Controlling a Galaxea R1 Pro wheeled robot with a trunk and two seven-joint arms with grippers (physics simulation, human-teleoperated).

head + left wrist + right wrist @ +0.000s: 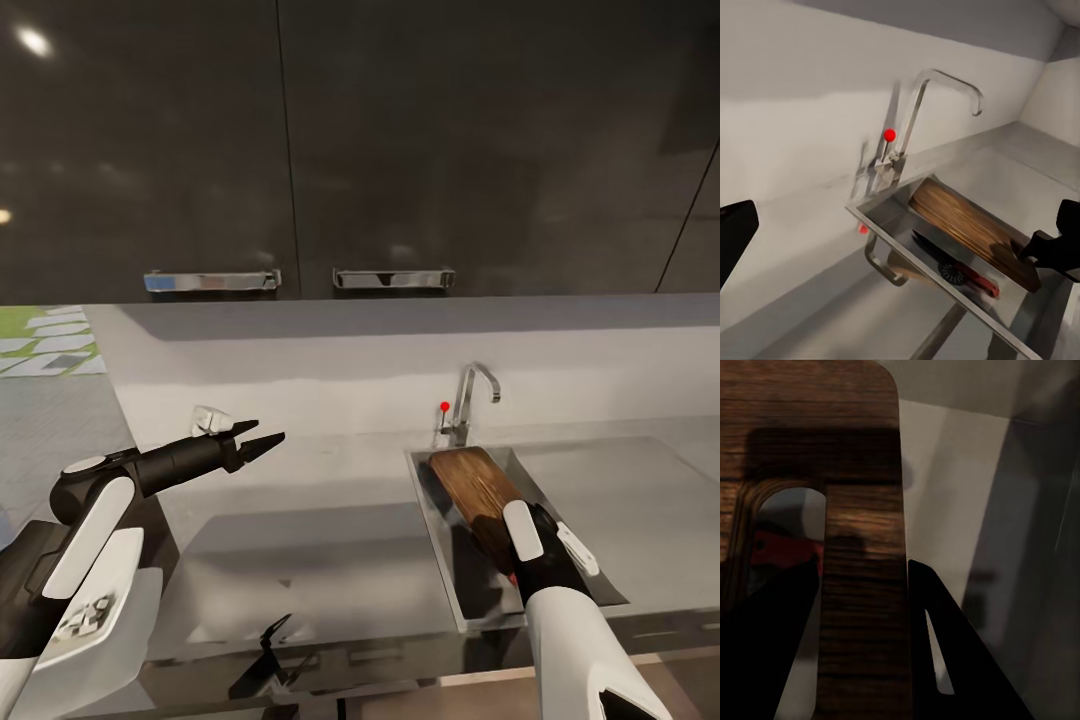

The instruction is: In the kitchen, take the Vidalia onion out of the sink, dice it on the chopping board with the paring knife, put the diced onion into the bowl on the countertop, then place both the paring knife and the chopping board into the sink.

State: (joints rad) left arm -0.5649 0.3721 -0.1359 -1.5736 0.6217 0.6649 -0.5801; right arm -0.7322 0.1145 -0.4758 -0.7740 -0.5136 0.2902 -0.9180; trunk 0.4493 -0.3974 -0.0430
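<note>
**Board's going into the sink, pretty much the last step**

So the landmark here is the rectangular stainless steel sink with its chrome angular tap and the red dot on it. The dark brown wooden chopping board is tilted into the basin, its far end leaning up near the tap, its near end pinched by the right gripper. In the right wrist view the two black fingers sit either side of the strip of wood next to the slot handle hole, so it's clamped on the board, not let go yet.

The paring knife, dark blade and red handle, is already lying in the bottom of the sink, partly under the board, near the drain.

Left gripper hangs over the grey countertop well to the left of the sink, jaws spread, holding nothing. Just behind it there's a small white thing I can't make out.

My read: knife's done, board is nearly done, only the release is left
</note>
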